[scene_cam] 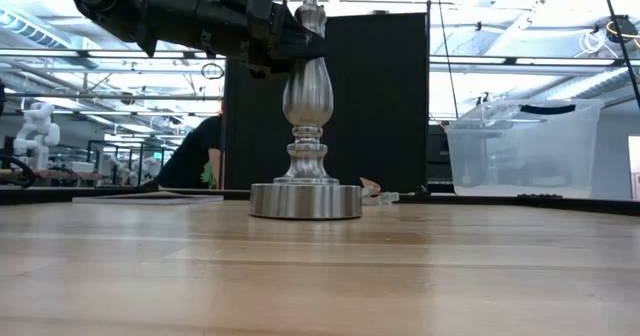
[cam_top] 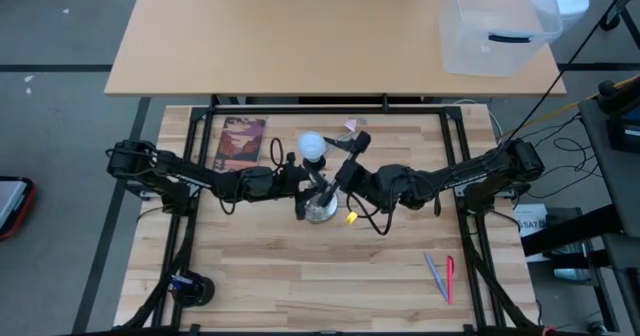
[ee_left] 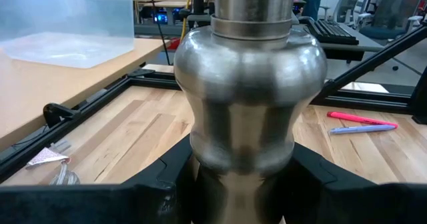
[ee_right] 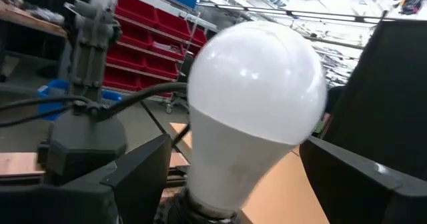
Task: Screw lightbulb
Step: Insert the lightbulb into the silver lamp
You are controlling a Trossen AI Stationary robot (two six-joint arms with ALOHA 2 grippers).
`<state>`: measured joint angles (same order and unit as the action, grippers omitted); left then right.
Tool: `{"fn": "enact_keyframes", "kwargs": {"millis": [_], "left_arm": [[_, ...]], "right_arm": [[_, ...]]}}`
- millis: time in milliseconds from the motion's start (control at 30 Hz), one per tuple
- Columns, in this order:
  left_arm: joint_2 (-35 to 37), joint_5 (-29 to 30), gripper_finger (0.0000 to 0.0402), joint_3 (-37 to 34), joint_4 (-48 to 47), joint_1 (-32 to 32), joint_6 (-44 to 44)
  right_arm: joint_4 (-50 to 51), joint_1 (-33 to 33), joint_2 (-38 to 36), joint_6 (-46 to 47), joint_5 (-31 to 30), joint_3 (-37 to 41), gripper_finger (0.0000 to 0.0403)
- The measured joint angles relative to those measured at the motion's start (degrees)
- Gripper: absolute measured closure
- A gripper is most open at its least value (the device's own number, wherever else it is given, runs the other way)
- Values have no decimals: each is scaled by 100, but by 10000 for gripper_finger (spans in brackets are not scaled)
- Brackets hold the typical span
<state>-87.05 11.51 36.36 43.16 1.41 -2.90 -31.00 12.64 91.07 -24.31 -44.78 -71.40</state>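
Nearest the left wrist lens: stand (ee_left: 250, 104), its silver bulge filling the view, pinched between the left gripper's (ee_left: 243, 184) dark fingers (ee_left: 160, 184) pressed against both flanks. Left arm stretched level from the worktop's left edge toward the middle, wrist turned sideways at the post; in the low view that gripper (scene_cam: 285, 41) clamps the post high above the round base, which sits flat on the wood. Right arm reaching in from the right edge, elbow low, forearm angled up toward the stand's top. Bulb (ee_right: 257, 111) white and rounded, seated at the stand's top near the worktop's middle, toward the far edge, tilted in the right wrist view. Right gripper (cam_top: 345, 166) spread wide, one finger (ee_right: 127, 177) on each side of the bulb's narrow end, gaps visible on both sides, not touching glass. From above only: bulb (cam_top: 313, 144) as a white disc above the base; book (cam_top: 240, 144) near the far left corner; pens (cam_top: 441, 276) toward the near right corner. High, left wrist and low views: clear bin (scene_cam: 525, 146) on the table behind.
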Motion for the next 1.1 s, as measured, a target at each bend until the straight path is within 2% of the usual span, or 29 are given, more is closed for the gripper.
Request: {"fn": "enact_keyframes", "kwargs": {"millis": [800,1100], "left_arm": [[0,-7,243,-2,4,0,4],[0,-7,243,-2,2,0,2]], "right_arm": [[4,-69,0,104,171,-332,78],[5,-101,0,246,554,-332,78]]}}
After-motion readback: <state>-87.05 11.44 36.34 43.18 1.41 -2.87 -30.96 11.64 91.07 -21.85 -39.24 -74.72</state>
